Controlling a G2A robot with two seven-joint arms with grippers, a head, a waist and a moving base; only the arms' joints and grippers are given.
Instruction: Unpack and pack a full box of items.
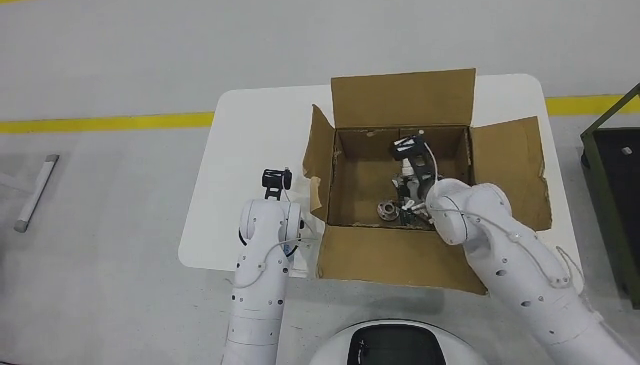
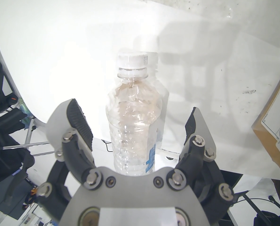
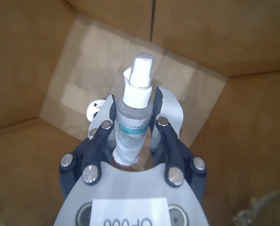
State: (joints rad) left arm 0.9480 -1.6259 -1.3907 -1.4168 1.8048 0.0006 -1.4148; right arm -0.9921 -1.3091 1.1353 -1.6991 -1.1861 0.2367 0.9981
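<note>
Right claw (image 3: 135, 101) is clamped on a spray bottle (image 3: 130, 130) down inside the open box (image 1: 400, 100), toward its near side. Left claw (image 2: 132, 108) is spread wide around a water bottle (image 2: 132, 132) without touching it, over the worktop (image 1: 250, 135) just left of the box.

We are seeing a white, round-cornered table (image 1: 250, 135) carrying an open cardboard box (image 1: 400, 97), its flaps spreading outward, while a clear water bottle (image 2: 133, 123) is resting on the tabletop beside the box.
</note>
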